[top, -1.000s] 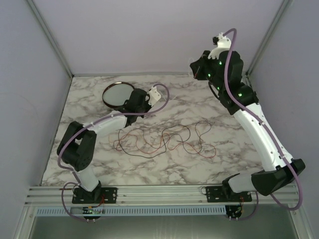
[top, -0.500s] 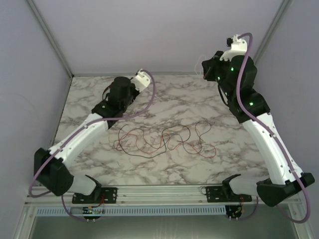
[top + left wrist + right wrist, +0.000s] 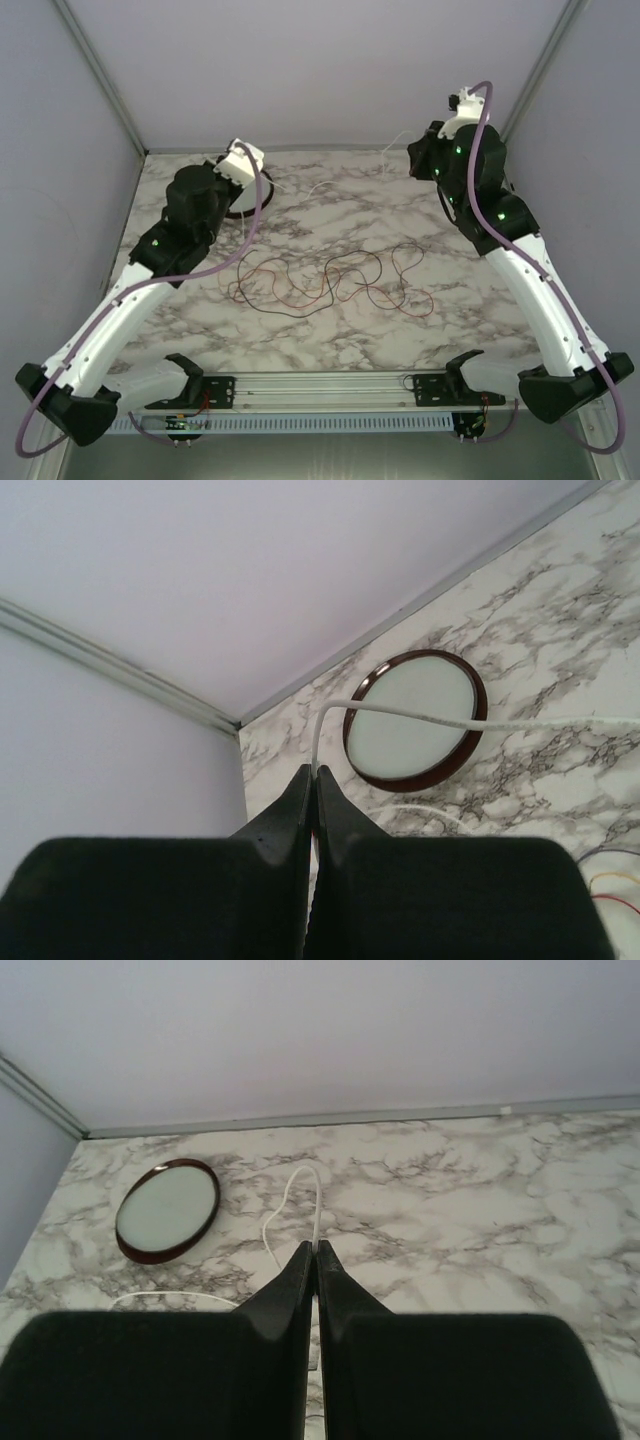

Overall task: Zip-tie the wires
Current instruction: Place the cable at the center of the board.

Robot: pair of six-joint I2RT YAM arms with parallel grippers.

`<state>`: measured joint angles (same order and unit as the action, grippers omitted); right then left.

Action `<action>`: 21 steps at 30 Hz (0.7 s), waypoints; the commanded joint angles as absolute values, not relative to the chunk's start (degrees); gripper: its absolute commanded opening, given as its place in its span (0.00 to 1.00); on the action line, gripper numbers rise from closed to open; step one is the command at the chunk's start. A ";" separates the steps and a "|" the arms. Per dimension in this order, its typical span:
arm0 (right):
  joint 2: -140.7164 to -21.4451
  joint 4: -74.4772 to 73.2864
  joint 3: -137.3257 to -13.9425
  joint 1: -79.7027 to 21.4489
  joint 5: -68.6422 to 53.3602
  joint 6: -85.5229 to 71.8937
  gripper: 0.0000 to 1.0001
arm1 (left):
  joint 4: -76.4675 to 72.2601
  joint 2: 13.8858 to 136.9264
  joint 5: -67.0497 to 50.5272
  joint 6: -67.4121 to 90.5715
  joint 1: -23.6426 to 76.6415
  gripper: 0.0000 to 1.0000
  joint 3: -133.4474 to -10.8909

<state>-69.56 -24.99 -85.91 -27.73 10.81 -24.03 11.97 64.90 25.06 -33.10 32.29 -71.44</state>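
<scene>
Marbled counter (image 3: 300, 340) enclosed by pale lilac walls. The wires (image 3: 335, 280), thin red and dark strands in loose loops, lie at the middle of the counter, between the two arms and apart from both. Left gripper (image 3: 312, 770): jaws pressed together on the end of a white tie (image 3: 420, 716), which arcs across a round dark-rimmed dish (image 3: 400, 745) in the far left corner. Right gripper (image 3: 313, 1246): jaws likewise pressed together, pinching a second white tie (image 3: 318, 1190) that curls above the far edge.
</scene>
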 commanded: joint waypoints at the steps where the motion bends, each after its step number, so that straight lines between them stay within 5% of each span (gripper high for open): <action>1: -67.59 -29.22 -86.41 -27.08 16.19 -24.76 0.00 | 18.48 61.11 26.48 -30.46 32.08 0.00 -69.93; 21: -63.53 -30.71 -75.40 -31.20 10.78 -29.79 0.00 | 29.11 57.63 35.91 -32.43 32.17 0.00 -68.20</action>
<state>-66.32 -31.16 -75.64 -29.76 11.38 -27.81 27.90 56.10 32.73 -30.06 32.29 -68.23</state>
